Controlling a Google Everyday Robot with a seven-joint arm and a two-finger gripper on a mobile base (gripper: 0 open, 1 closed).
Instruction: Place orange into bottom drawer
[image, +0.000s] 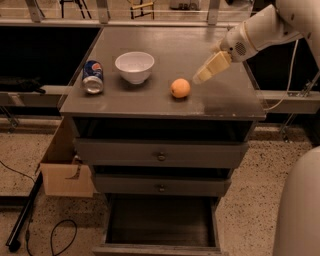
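near edge: bottom drawer (160, 248) stands open, dark interior bare, its front rim cut by the lower frame edge. a white rounded robot body (301, 210) fills the lower right corner beside it. a cardboard box (65, 172) sits on the floor at the cabinet's left, with a dark cable (54, 235) looping in front of it. above the open drawer, the middle drawer (161, 186) and the top drawer (161, 154) are pushed in, knobs centred. cabinet top (225, 102): bare strip along the front edge and across the right front corner. orange (180, 88) rests on the top, near the front edge, a little right of centre, clear on all sides. gripper (198, 78) hangs just right of the orange and slightly behind it, tip angled down-left toward the fruit, apart from it; open or closed: cannot tell. arm (255, 32) enters from the upper right. farther left, white bowl (134, 66) is upright; blue soda can (93, 76) lies by the left edge.
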